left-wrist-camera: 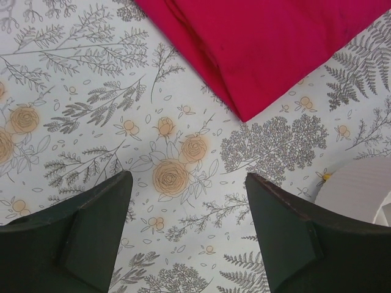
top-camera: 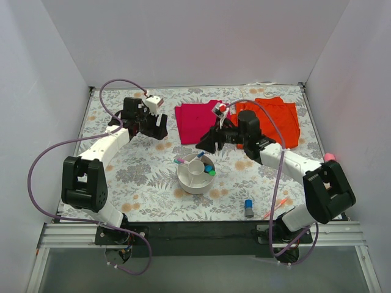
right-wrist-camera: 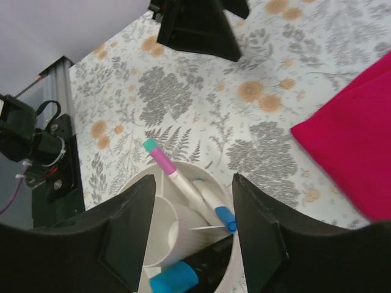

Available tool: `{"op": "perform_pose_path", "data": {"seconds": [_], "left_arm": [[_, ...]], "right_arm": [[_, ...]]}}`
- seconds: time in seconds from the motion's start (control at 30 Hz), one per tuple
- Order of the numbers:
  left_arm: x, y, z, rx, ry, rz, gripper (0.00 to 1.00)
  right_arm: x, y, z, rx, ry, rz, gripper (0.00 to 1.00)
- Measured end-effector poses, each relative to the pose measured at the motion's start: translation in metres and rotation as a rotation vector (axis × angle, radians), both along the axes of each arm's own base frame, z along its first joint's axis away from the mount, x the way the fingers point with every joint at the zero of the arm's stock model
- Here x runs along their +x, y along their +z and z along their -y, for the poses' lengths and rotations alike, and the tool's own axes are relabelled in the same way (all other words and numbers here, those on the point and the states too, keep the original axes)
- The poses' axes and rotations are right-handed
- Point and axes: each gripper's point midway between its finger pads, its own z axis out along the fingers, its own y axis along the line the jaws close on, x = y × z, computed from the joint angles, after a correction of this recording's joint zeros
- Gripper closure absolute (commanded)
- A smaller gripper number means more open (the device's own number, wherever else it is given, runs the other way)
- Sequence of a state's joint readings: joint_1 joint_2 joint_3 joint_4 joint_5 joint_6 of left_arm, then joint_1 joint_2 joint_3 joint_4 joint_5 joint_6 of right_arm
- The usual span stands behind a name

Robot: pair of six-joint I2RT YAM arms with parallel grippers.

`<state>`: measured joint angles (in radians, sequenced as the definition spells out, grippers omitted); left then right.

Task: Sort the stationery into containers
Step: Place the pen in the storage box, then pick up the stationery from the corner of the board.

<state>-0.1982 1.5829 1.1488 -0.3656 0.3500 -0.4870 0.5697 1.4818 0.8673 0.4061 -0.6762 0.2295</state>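
The round white organizer (top-camera: 183, 182) stands mid-table with several markers in it. In the right wrist view its rim (right-wrist-camera: 208, 172) lies just below my open, empty right gripper (right-wrist-camera: 192, 180), with a pink marker with a green cap (right-wrist-camera: 164, 160), a blue-capped marker (right-wrist-camera: 223, 217) and another blue cap (right-wrist-camera: 174, 281) inside. My right gripper (top-camera: 204, 145) hovers just behind the organizer. My left gripper (top-camera: 160, 125) is open and empty over bare tablecloth (left-wrist-camera: 188, 183), left of the magenta cloth. A grey-blue cylinder (top-camera: 248, 208) and a thin orange pen (top-camera: 275, 207) lie near the front right.
A magenta cloth (top-camera: 198, 119) (left-wrist-camera: 263, 49) and an orange cloth (top-camera: 275, 119) lie at the back. A pink object (top-camera: 330, 157) sits at the table's right edge by the right arm. White walls close in three sides. The organizer's edge (left-wrist-camera: 360, 189) shows at right in the left wrist view.
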Motion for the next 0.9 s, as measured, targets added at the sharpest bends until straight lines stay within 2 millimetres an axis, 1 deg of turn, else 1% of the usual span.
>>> {"op": "perform_pose_path", "data": {"seconds": [0.03, 0.1, 0.17, 0.23, 0.3, 0.33, 0.37, 0.4, 0.47, 0.5, 0.53, 0.57, 0.6, 0.7, 0.77, 0.83, 0.9], "left_arm": [[0.002, 0.003, 0.0, -0.001, 0.001, 0.007, 0.24], [0.007, 0.01, 0.001, -0.006, 0.004, 0.029, 0.24], [0.014, 0.02, 0.003, -0.016, 0.009, 0.053, 0.24], [0.025, 0.032, 0.005, -0.03, 0.014, 0.084, 0.24], [0.035, 0.047, 0.009, -0.049, 0.014, 0.115, 0.23], [0.04, 0.055, 0.011, -0.057, 0.012, 0.134, 0.23], [0.046, 0.064, 0.013, -0.067, 0.009, 0.155, 0.23], [0.05, 0.072, 0.015, -0.076, 0.005, 0.171, 0.23], [0.059, 0.091, 0.02, -0.099, -0.009, 0.214, 0.23], [0.061, 0.098, 0.023, -0.112, -0.017, 0.232, 0.23], [0.062, 0.104, 0.025, -0.121, -0.026, 0.242, 0.23], [0.062, 0.107, 0.027, -0.13, -0.035, 0.249, 0.23], [0.062, 0.109, 0.028, -0.139, -0.043, 0.252, 0.23], [0.059, 0.109, 0.032, -0.154, -0.061, 0.243, 0.23], [0.058, 0.108, 0.033, -0.156, -0.065, 0.241, 0.23], [0.057, 0.104, 0.033, -0.158, -0.065, 0.235, 0.23], [0.055, 0.097, 0.033, -0.157, -0.063, 0.219, 0.23]], "right_arm": [[0.007, 0.008, 0.003, -0.009, -0.018, 0.012, 0.37], [0.028, 0.03, 0.015, -0.025, -0.075, 0.066, 0.34], [0.052, 0.051, 0.033, -0.054, -0.155, 0.118, 0.3], [0.074, 0.067, 0.058, -0.093, -0.241, 0.152, 0.3], [0.093, 0.073, 0.087, -0.139, -0.325, 0.15, 0.29], [0.103, 0.072, 0.109, -0.174, -0.383, 0.133, 0.29], [0.109, 0.069, 0.125, -0.2, -0.422, 0.118, 0.3], [0.115, 0.064, 0.146, -0.235, -0.47, 0.097, 0.3], [0.118, 0.047, 0.183, -0.314, -0.537, 0.047, 0.3], [0.115, 0.035, 0.201, -0.369, -0.555, 0.022, 0.3], [0.111, 0.025, 0.212, -0.417, -0.562, 0.001, 0.3], [0.104, 0.015, 0.22, -0.467, -0.551, -0.018, 0.3], [0.095, 0.008, 0.223, -0.508, -0.527, -0.031, 0.31], [0.062, -0.009, 0.222, -0.597, -0.382, -0.031, 0.31], [0.034, -0.021, 0.219, -0.651, -0.255, -0.014, 0.31], [0.006, -0.032, 0.215, -0.689, -0.132, -0.019, 0.31], [-0.016, -0.041, 0.21, -0.703, -0.015, -0.041, 0.31]]}}
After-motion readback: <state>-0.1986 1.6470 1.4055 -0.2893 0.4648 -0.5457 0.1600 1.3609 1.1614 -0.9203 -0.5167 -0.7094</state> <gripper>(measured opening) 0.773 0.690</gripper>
